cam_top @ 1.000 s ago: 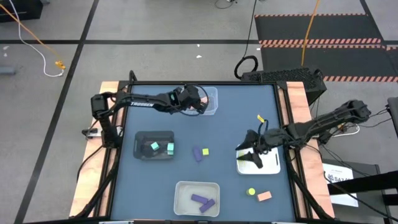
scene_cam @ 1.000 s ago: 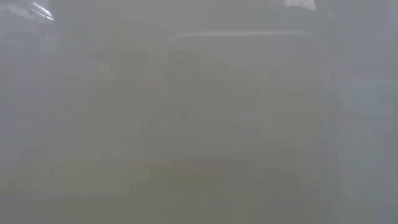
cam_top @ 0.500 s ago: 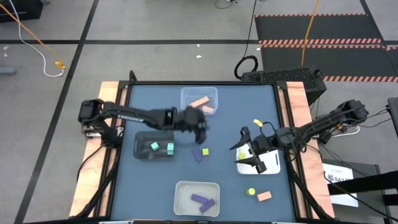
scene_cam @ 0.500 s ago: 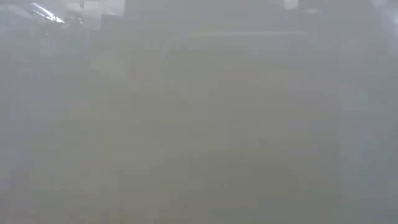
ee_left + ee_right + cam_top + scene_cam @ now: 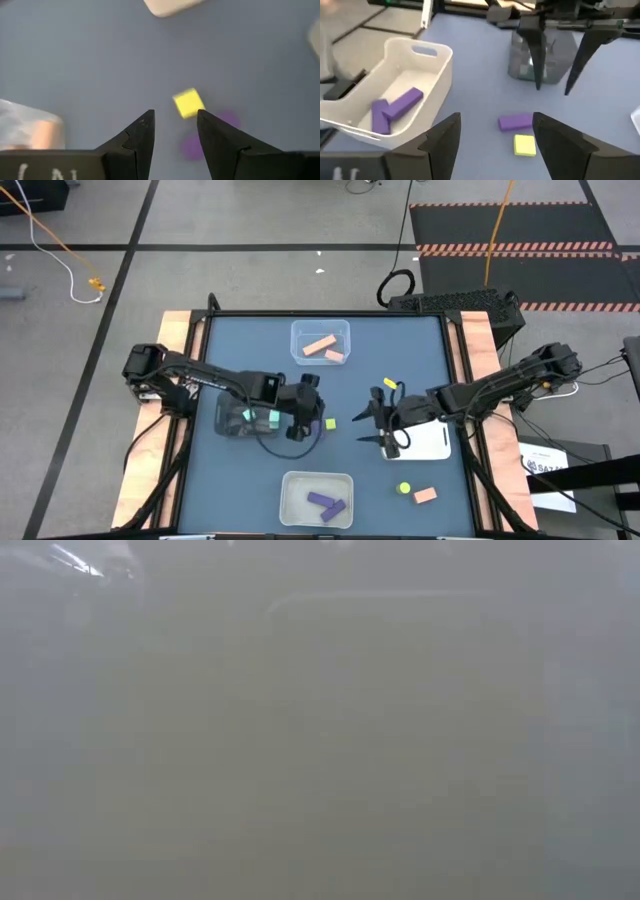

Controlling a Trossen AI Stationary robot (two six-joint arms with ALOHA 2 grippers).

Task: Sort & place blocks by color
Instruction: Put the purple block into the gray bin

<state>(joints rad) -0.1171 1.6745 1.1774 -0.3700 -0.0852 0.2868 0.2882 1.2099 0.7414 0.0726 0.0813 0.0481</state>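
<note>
The left gripper [image 5: 305,423] is hovering with fingers partly open and empty over the small purple bar block [image 5: 515,121], which is lying on the blue table [image 5: 380,360] just beside the yellow-green cube block [image 5: 330,423]. The right gripper [image 5: 374,423] is facing that same purple bar from the other side, fingers also apart and holding nothing. The white plastic bin [image 5: 316,498] holding two purple bars is sitting near it.

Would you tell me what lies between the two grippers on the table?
A purple block and a yellow-green cube, seen in the right wrist view between the left gripper and right gripper.
</note>
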